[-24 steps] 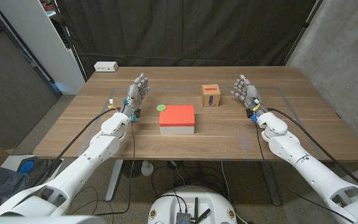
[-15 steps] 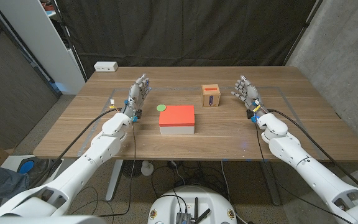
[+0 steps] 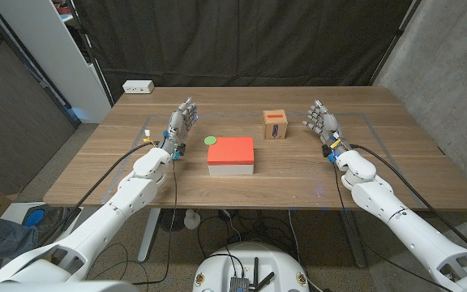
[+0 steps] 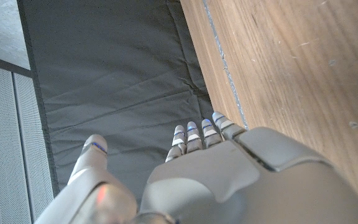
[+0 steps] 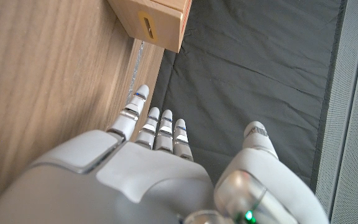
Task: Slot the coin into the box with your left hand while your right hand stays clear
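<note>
A small green coin (image 3: 211, 140) lies on the wooden table (image 3: 242, 191), just left of a white block with a red top (image 3: 231, 155). A small wooden box (image 3: 276, 125) with a slot in its red-marked face stands behind and to the right of the block; its slot also shows in the right wrist view (image 5: 148, 28). My left hand (image 3: 178, 126) hovers edge-on above the table, left of the coin, fingers apart, holding nothing. My right hand (image 3: 323, 123) hovers the same way right of the box, empty. Both hands show from behind in the wrist views (image 4: 229, 180) (image 5: 142, 180).
A white power strip (image 3: 138, 87) lies at the table's far left corner. A black curtain (image 3: 242, 40) hangs behind the table. Bare wood stretches along the front edge and between the block and each hand.
My right hand has drifted slightly toward the front of the table. The left hand has also shifted slightly; the coin and the box have not moved.
</note>
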`<action>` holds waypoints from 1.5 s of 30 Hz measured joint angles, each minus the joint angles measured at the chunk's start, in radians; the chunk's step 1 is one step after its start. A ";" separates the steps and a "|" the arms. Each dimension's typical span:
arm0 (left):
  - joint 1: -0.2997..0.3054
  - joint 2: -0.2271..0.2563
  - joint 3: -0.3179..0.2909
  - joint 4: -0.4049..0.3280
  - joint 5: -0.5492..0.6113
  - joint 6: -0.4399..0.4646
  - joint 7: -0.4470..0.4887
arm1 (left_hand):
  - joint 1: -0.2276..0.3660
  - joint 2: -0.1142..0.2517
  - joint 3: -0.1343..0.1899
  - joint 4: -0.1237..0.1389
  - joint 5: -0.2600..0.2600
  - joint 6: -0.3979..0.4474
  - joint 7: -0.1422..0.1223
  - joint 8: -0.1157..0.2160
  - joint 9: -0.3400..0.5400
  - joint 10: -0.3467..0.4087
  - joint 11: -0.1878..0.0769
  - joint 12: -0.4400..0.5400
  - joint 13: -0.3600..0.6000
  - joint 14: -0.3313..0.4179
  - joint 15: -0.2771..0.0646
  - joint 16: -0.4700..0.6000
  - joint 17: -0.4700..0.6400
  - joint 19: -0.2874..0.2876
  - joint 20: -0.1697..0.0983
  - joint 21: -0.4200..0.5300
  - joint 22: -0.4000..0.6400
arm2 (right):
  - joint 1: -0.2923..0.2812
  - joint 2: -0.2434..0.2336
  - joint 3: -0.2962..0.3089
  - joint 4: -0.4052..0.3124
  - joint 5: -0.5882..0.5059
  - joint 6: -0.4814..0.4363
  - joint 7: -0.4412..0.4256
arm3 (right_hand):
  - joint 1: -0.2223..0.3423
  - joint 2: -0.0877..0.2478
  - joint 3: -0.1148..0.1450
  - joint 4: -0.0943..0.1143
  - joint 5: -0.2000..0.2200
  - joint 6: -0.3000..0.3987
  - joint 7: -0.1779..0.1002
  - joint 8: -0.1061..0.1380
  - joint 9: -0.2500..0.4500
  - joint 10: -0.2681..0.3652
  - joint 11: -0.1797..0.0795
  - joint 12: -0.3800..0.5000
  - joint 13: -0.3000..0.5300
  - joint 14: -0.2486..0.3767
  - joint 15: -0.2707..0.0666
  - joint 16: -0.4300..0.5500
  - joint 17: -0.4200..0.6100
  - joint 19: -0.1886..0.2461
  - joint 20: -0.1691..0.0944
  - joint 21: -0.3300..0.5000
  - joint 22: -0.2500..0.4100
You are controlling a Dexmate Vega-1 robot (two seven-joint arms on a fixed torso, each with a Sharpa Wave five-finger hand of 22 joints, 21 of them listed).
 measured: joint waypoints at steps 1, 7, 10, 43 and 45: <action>0.002 0.003 0.000 -0.004 -0.002 0.011 0.002 | 0.000 0.000 0.000 0.000 0.000 0.005 -0.005 0.000 0.000 0.013 -0.001 0.006 0.000 0.016 -0.002 0.003 0.000 0.013 0.005 0.006 0.002 | -0.004 -0.001 0.000 -0.004 -0.001 0.000 -0.002 | 0.000 0.000 0.000 0.000 0.000 0.000 0.000 0.000 0.000 0.000 0.000 0.000 0.000 0.000 0.000 0.000 0.000 0.000 0.000 0.000 0.000; 0.012 0.016 -0.006 -0.029 -0.009 0.041 0.018 | 0.000 0.000 0.000 0.000 0.000 0.045 -0.004 0.008 0.000 0.143 -0.004 0.038 0.005 0.199 -0.020 0.042 0.005 0.162 0.018 0.052 0.008 | -0.013 -0.003 0.001 -0.019 -0.011 0.007 -0.015 | 0.000 0.000 0.000 0.000 0.000 0.000 0.000 0.000 0.000 0.000 0.000 0.000 0.000 0.000 0.000 0.000 0.000 0.000 0.000 0.000 0.000; 0.017 0.025 -0.008 -0.042 -0.012 0.059 0.027 | 0.000 0.000 0.000 0.000 0.000 0.070 -0.002 0.008 0.000 0.214 -0.007 0.051 0.005 0.297 -0.033 0.060 0.005 0.241 0.019 0.076 0.013 | -0.019 -0.002 0.001 -0.028 -0.019 0.015 -0.024 | 0.000 0.000 0.000 0.000 0.000 0.000 0.000 0.000 0.000 0.000 0.000 0.000 0.000 0.000 0.000 0.000 0.000 0.000 0.000 0.000 0.000; 0.095 0.124 -0.060 -0.218 -0.053 0.251 0.156 | -0.012 0.030 0.025 0.011 0.004 0.502 0.074 0.027 0.000 1.342 -0.216 0.401 0.200 1.376 -0.261 0.514 0.165 1.067 -0.232 0.582 0.229 | -0.057 0.008 -0.001 -0.083 -0.069 0.062 -0.077 | 0.000 0.000 0.000 0.000 0.000 0.000 0.000 0.000 0.000 0.000 0.000 0.000 0.000 0.000 0.000 0.000 0.000 0.000 0.000 0.000 0.000; 0.100 0.132 -0.064 -0.230 -0.064 0.280 0.168 | -0.011 0.030 0.032 0.004 0.004 0.505 0.071 0.021 0.000 1.361 -0.225 0.426 0.217 1.381 -0.261 0.537 0.183 1.118 -0.251 0.583 0.202 | -0.059 0.008 -0.001 -0.086 -0.071 0.061 -0.079 | 0.000 0.000 0.000 0.000 0.000 0.000 0.000 0.000 0.000 0.000 0.000 0.000 0.000 0.000 0.000 0.000 0.000 0.000 0.000 0.000 0.000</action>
